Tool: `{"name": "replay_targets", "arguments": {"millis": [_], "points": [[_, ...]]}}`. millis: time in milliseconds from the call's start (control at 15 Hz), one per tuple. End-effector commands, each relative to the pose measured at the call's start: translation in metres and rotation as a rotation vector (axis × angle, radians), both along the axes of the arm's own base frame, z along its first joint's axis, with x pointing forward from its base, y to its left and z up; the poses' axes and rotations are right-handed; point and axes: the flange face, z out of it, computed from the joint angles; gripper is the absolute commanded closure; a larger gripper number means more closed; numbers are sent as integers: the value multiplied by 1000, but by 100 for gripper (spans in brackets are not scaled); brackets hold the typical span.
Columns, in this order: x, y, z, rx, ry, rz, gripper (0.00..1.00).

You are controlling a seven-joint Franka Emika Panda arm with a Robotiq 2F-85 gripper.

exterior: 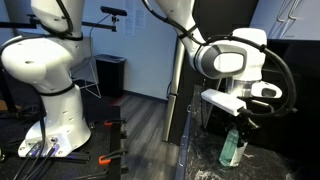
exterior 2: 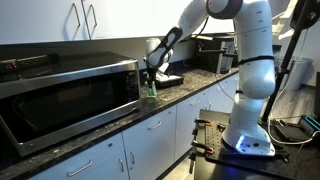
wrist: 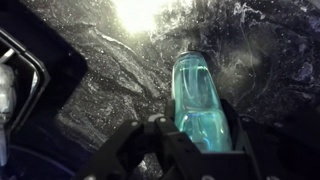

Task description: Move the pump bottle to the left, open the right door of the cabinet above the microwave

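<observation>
Pump bottle (wrist: 198,90) gripped in the closed claw (wrist: 195,128), upright on the counter (wrist: 100,80) just beside the microwave (exterior 2: 70,95). First step in hand. Next: slide left, let go, then reach the right door (exterior 2: 115,18).

A dark speckled tabletop (exterior 2: 162,104) runs from near left to far right, above white base units (exterior 2: 150,150) with bar handles. In the wrist view the tabletop (wrist: 110,85) shows a bright glare at its top edge. In an exterior view a black bin (exterior: 110,74) stands on the grey floor (exterior: 140,120) by the far wall, and cables (exterior: 40,150) lie near left.
</observation>
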Motion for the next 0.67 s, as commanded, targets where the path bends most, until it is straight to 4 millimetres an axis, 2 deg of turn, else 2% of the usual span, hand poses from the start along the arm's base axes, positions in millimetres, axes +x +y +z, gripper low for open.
{"name": "replay_targets", "arguments": {"millis": [0, 267, 600], "points": [[11, -17, 4, -29, -29, -57, 80], [8, -34, -7, 52, -67, -148, 80], [0, -46, -6, 115, -105, -233, 80]]}}
